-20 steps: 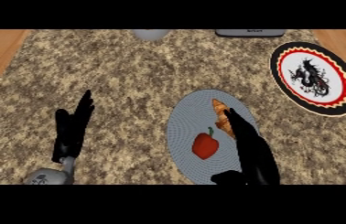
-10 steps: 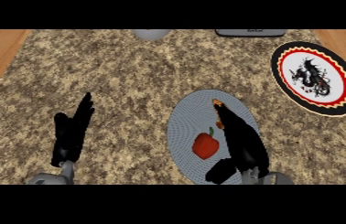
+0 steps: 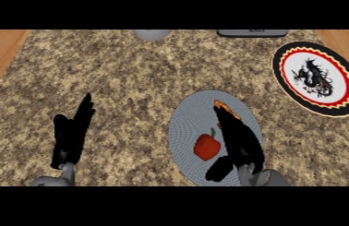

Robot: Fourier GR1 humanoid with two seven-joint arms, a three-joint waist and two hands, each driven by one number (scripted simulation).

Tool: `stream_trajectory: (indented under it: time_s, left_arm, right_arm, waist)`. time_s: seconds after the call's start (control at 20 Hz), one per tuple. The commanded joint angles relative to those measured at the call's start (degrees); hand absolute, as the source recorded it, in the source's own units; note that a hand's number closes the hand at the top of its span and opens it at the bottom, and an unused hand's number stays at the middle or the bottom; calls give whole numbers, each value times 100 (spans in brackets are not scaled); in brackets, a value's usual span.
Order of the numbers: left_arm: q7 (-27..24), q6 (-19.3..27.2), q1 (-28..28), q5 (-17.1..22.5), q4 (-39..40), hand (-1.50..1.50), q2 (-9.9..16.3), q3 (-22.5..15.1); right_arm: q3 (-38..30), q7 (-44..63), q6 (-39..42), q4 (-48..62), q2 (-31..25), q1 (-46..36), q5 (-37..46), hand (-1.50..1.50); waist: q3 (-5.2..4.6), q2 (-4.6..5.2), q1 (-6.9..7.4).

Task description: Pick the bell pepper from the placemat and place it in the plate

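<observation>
The red bell pepper [image 3: 207, 146] with a green stem lies on the round grey-blue placemat [image 3: 191, 114] at lower centre. My right hand [image 3: 238, 137] lies over the mat just right of the pepper. It is open: the fingers point away from me and the thumb is spread below the pepper, and it does not hold the pepper. The plate [image 3: 280, 71] has a black and red rim and a dragon picture on white. It sits at the right edge, beyond the mat. My left hand [image 3: 71, 137] rests open at the lower left, fingers up.
An orange shape [image 3: 221, 104] shows on the mat at my right fingertips, partly hidden. A grey round object [image 3: 151, 34] and a dark flat object [image 3: 252, 32] sit at the counter's far edge. Wood [image 3: 10, 45] borders the speckled counter on the left.
My right hand has shifted slightly left, closer to the pepper, with fingers still straight. The pepper has not moved. The left hand has sunk a little.
</observation>
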Motion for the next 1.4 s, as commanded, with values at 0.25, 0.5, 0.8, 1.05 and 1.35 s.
stream_trajectory:
  time_s: [0.25,0.5,0.8,1.05,1.35]
  left_arm:
    - [-207,-357,339,-241,-95,0,-203,151]
    - [-273,-472,245,-274,112,0,-259,333]
    - [-129,-243,-142,-530,332,0,-473,461]
    - [164,-476,92,-523,-149,0,-423,444]
    - [148,-492,-222,-572,236,0,-528,581]
  right_arm:
    - [-81,-195,23,576,606,57,492,-150]
    - [-631,-836,290,738,273,15,241,-150]
    - [-193,-1237,-183,1302,539,85,932,150]
    - [-468,-1746,-423,1399,307,93,1209,150]
    - [-885,-1890,-341,1269,72,-307,1461,150]
  waist:
    - [0,-1,9]
    - [0,1,4]
    - [0,5,-5]
    - [1,1,4]
    - [1,3,0]
